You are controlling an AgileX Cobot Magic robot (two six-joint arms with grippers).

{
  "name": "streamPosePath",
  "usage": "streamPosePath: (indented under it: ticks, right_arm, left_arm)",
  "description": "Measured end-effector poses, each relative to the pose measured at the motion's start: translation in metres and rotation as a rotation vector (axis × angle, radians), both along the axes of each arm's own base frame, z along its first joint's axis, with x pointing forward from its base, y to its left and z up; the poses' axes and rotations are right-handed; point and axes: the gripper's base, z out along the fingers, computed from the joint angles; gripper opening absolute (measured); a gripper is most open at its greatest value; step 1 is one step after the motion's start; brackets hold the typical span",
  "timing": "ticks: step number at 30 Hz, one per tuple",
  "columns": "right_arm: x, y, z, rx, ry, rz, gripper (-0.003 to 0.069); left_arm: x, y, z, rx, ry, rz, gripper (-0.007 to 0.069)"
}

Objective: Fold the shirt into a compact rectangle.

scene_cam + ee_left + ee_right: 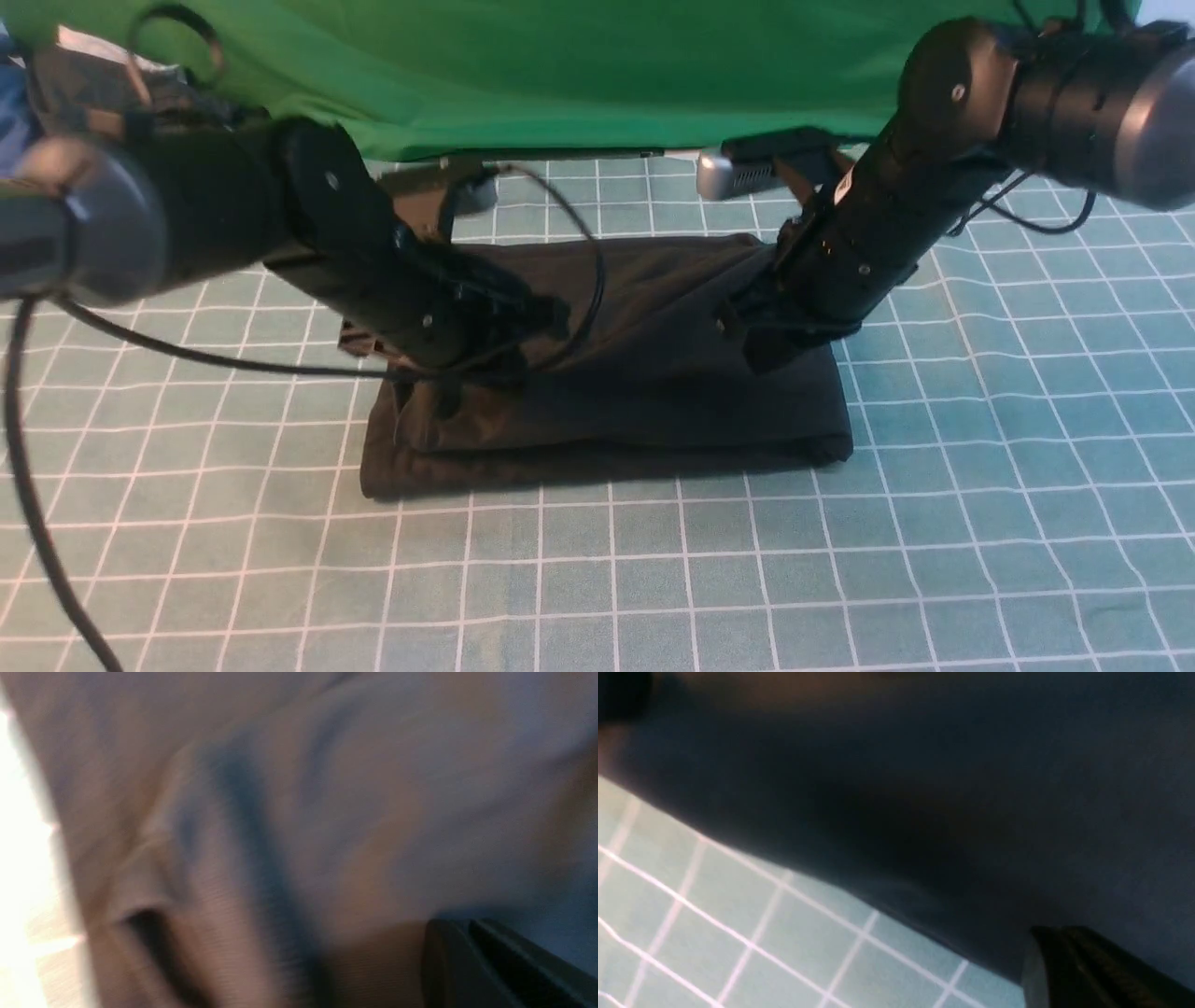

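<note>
**Both pincers closed above the folded black shirt**

The shirt (644, 373) lies in the middle of the table (980, 467), on the teal mat with its white grid, folded into a thick, roughly rectangular bundle. Its near edge is a rounded, stacked fold running across the front view. The top layer lies folded on the bundle.

The left pincer (537, 317) sits over the left part of the bundle, its jaws closed above the shirt's cloth. In the left wrist view the shirt (327, 812) fills almost the whole picture – blurred, with creases – and the dark fingers (467, 970) lie pressed together above it.

The right pincer (747, 345) hovers over the right part of the bundle, well in from the near right corner. Its jaws are closed too, above the upper layer. In the right wrist view the shirt (948, 788) covers the upper part of the picture, its edge running slantwise over the table (738, 914), and the fingers (1087, 970) hover over the cloth just by that edge.

Only plain black cloth faces the cameras. A small pale sticker (845, 189) on the right arm is too small to read. A green cloth (560, 65) hangs behind the table.
</note>
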Motion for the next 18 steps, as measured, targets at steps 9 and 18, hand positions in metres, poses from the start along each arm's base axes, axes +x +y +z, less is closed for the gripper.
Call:
streamPosePath:
  ticks: [9,18]
  right_arm:
    - [-0.001,-0.004,-0.038,-0.113,0.123,0.037,0.0022]
    - [0.0,-0.016,-0.021,-0.152,0.075,0.022,0.0022]
  left_arm:
    - [-0.015,0.014,-0.029,0.114,0.06,0.047,0.0011]
    - [-0.022,0.018,-0.003,0.105,-0.015,0.054,0.0011]
